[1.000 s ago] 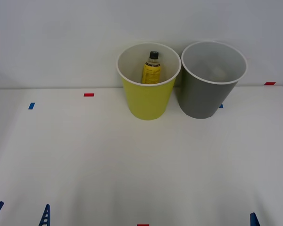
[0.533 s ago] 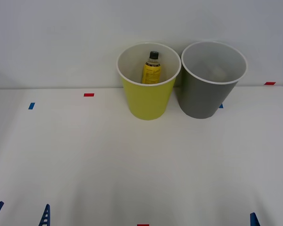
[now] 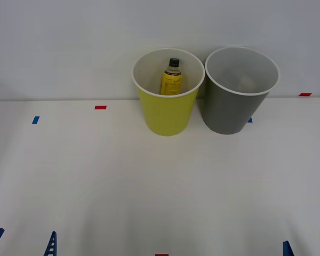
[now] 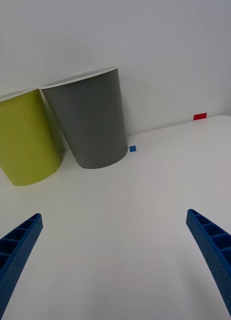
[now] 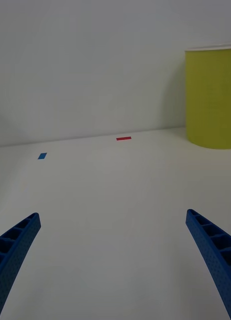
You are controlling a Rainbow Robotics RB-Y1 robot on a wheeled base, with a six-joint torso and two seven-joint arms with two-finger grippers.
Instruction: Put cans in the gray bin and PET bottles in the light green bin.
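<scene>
Front view, bins: light green bin (image 3: 168, 114) and gray bin (image 3: 236, 109) upright at the far edge of the white bench (image 3: 149, 181), side by side, nearly touching, green one on the left.
Front view, bottle: yellow PET bottle (image 3: 171, 79) with black cap standing upright inside the light green bin, long axis vertical.
Front view, gray bin inside: something pale low inside, too dim to name.
Front view, tools: left tool (image 3: 24, 242) at the near left corner of the bench, tips apart; one tip of the right tool (image 3: 287, 248) at the near right corner; both well apart from the bins.
Front view, marks: red tape (image 3: 100, 107) and blue tape (image 3: 35, 120) toward the far left edge.
Right wrist view: right tool (image 4: 115, 260) with fingers spread wide, holding nothing; gray bin (image 4: 90, 122) ahead, green bin (image 4: 25, 135) just beside it.
Left wrist view: left tool (image 5: 113, 260) likewise spread and unloaded; green bin (image 5: 211, 97) ahead and off to one side.
Key relation: bins lying straight ahead toward the far edge, gray nearer the right arm, green nearer the left.
Judgement: nothing loose on the bench to pick; sorting apparently finished.
</scene>
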